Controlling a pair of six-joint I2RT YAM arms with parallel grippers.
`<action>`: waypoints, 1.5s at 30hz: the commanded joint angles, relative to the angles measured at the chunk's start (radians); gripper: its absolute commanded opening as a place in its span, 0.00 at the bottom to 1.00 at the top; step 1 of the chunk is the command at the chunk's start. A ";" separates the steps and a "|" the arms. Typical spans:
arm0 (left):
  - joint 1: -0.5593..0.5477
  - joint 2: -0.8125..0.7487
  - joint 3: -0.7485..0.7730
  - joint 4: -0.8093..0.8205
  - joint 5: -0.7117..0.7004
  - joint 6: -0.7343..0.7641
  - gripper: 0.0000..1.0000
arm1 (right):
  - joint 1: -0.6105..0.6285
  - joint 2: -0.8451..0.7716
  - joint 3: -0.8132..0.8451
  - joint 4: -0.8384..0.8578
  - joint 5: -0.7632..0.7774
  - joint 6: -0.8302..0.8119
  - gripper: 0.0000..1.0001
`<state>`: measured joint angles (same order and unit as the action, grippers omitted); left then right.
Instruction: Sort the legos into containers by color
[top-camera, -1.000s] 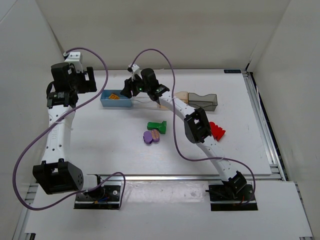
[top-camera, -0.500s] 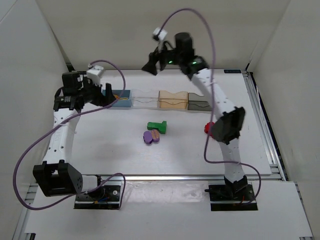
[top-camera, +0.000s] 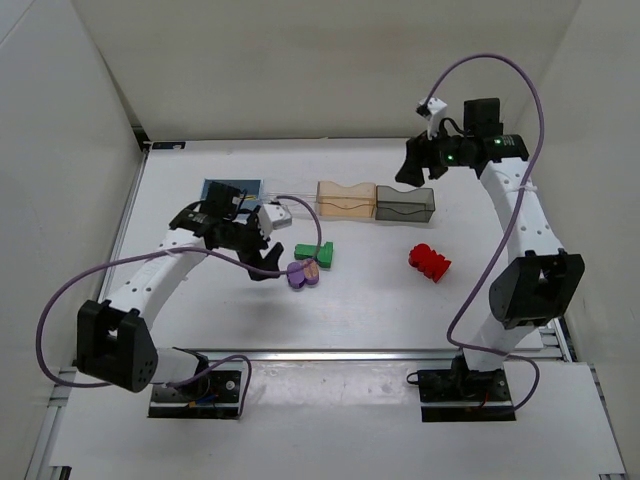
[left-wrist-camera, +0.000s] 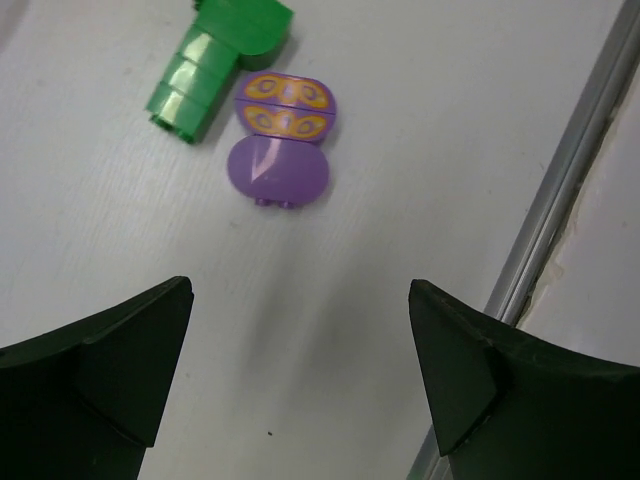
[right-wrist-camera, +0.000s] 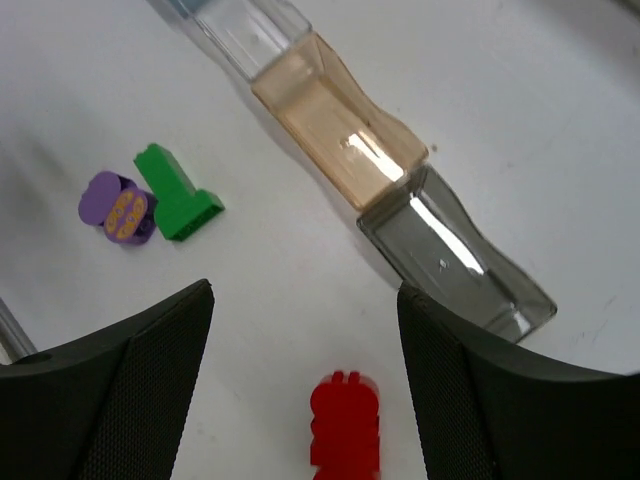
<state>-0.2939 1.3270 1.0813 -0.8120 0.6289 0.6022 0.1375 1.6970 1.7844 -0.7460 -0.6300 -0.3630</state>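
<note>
My left gripper (top-camera: 267, 262) is open and empty, well above the table just left of the purple and pink lego (top-camera: 302, 273). In the left wrist view (left-wrist-camera: 300, 290) that lego (left-wrist-camera: 283, 150) lies ahead of the jaws, with the green lego (left-wrist-camera: 215, 60) beyond it. The green lego (top-camera: 314, 253) touches the purple one. The red lego (top-camera: 429, 261) lies alone at the right. My right gripper (top-camera: 411, 168) is open and empty, high above the smoky grey box (top-camera: 405, 203). Its view (right-wrist-camera: 303, 295) shows the red lego (right-wrist-camera: 345, 420) below. The yellow lego is out of view.
Four boxes stand in a row at the back: blue (top-camera: 222, 190) partly behind my left arm, clear (top-camera: 290, 206), pale orange (top-camera: 345, 198), then grey. The wrist view shows the orange (right-wrist-camera: 335, 125) and grey (right-wrist-camera: 455, 255) boxes empty. A metal rail (left-wrist-camera: 565, 180) edges the table front.
My left arm has swung down from the blue box to the purple lego. My right arm has swung from the back centre to the back right, above the grey box.
</note>
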 joint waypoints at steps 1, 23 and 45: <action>-0.083 0.032 -0.027 0.011 0.005 0.148 1.00 | -0.053 -0.099 -0.034 -0.036 -0.005 -0.014 0.77; -0.220 0.307 -0.024 0.289 -0.147 0.111 0.99 | -0.134 -0.273 -0.137 -0.075 0.039 0.038 0.77; -0.248 0.380 -0.018 0.289 -0.164 0.093 0.92 | -0.200 -0.281 -0.160 -0.090 0.029 0.029 0.77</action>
<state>-0.5331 1.7142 1.0470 -0.5228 0.4667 0.6971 -0.0578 1.4517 1.6375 -0.8242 -0.5941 -0.3359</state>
